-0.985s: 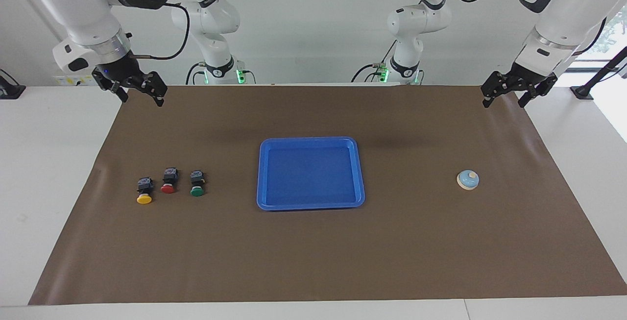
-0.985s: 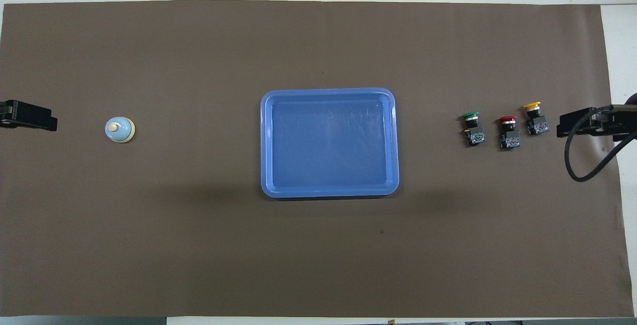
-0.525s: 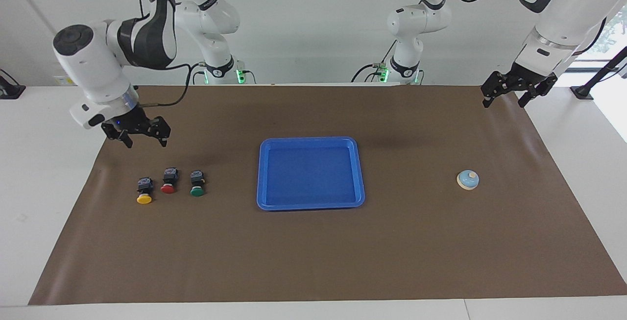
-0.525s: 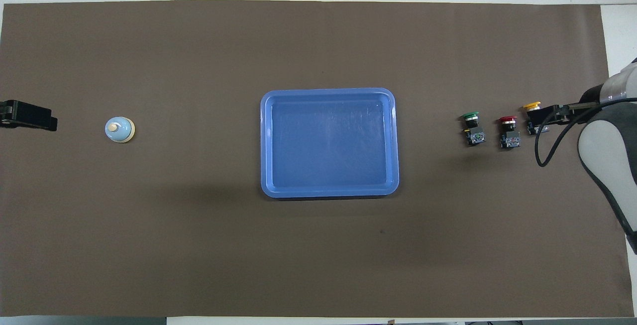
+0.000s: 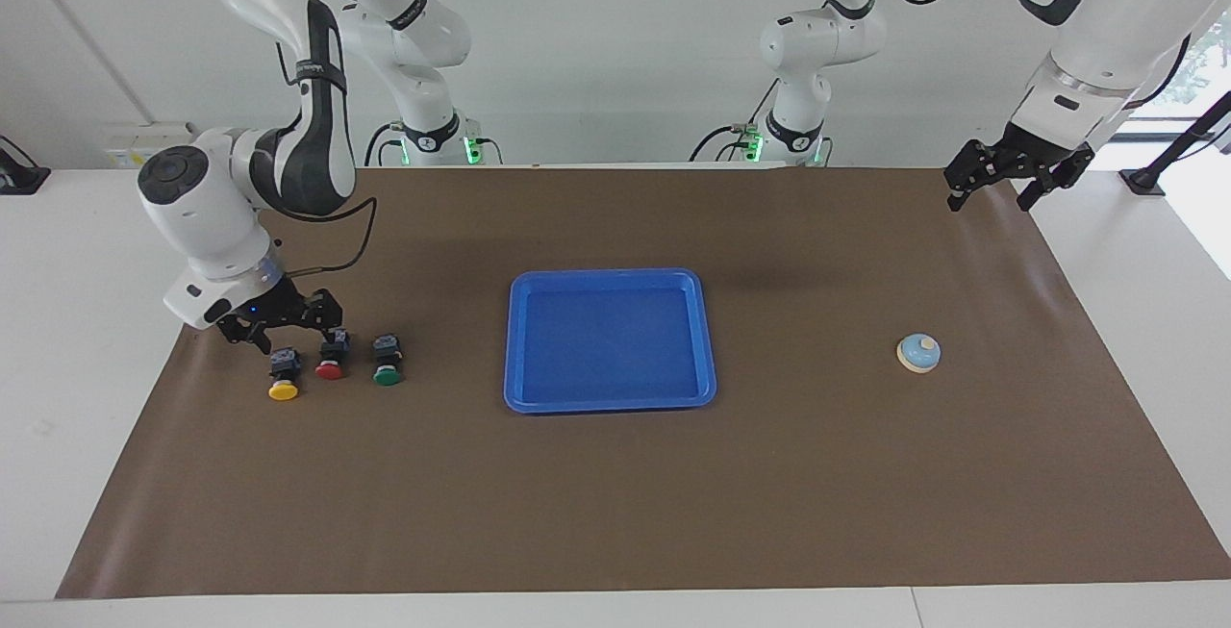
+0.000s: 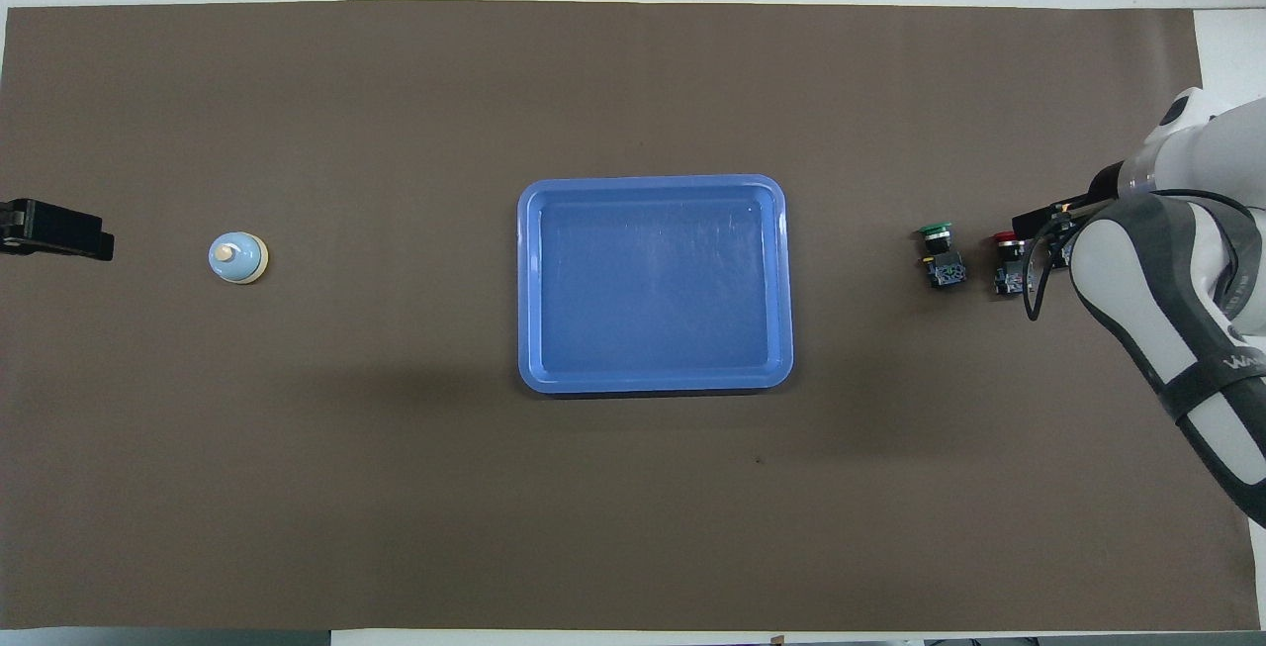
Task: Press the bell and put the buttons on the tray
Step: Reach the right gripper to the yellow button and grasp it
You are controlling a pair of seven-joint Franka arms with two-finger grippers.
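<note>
Three small push-button switches with black blocky bodies sit in a row on the brown-covered table (image 5: 615, 513) toward the right arm's end, as the right gripper (image 5: 286, 325) hangs low over the yellow-capped switch (image 5: 283, 376) and the red-capped switch (image 5: 330, 359), its fingers spread wide and empty. The yellow one's body lies under the spread fingers; whether they touch it cannot be told. The green-capped switch (image 5: 387, 362) lies beside the red, toward the shallow bright blue rectangular plastic tray (image 5: 610, 403), which holds nothing at mid-table. A clean pick likely means straddling one black body squarely and sinking fully before closing, since the switches lie close together and a stray finger could nudge the red neighbour. Well apart, toward the left arm's end, the small round bell (image 5: 918, 353) with light blue dome and cream base stands unpressed. The left gripper (image 5: 995, 184) waits with fingers open, holding nothing, over the mat's short edge beyond the bell.
</note>
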